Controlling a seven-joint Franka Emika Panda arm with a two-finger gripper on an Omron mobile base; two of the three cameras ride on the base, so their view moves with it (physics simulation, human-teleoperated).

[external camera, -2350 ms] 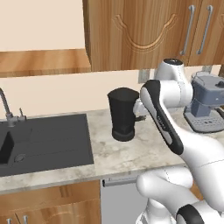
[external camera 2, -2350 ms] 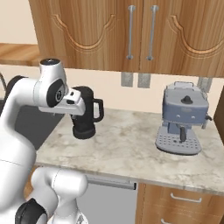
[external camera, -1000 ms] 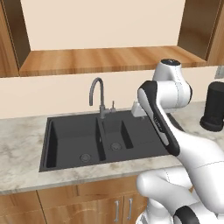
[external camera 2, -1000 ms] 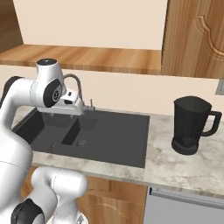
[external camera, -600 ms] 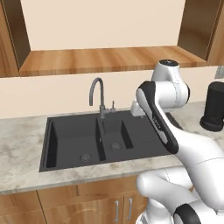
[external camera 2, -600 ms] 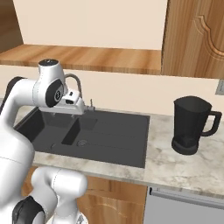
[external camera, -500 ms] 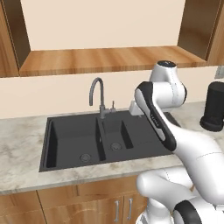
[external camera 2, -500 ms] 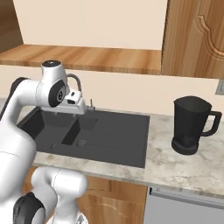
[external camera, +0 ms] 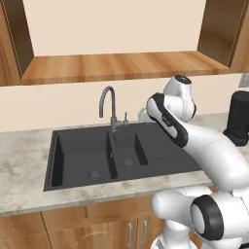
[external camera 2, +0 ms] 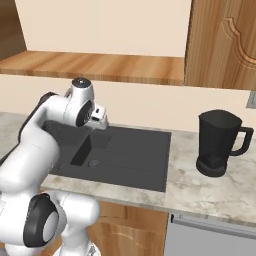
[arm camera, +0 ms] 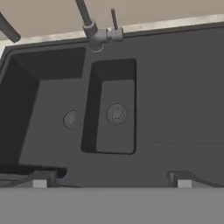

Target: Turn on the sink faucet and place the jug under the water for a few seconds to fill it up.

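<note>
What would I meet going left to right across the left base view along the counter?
Large basin of the sink → faucet → small basin → jug.

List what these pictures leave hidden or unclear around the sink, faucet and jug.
- Jug: in the left base view the right edge cuts it off and the arm covers its lower left; its handle is out of sight there.
- Faucet: in the hand view the top edge cuts off its arched spout.
- Sink: in the right base view the arm hides the large bowl.
- Whether the jug holds anything: its inside is not visible.
</note>
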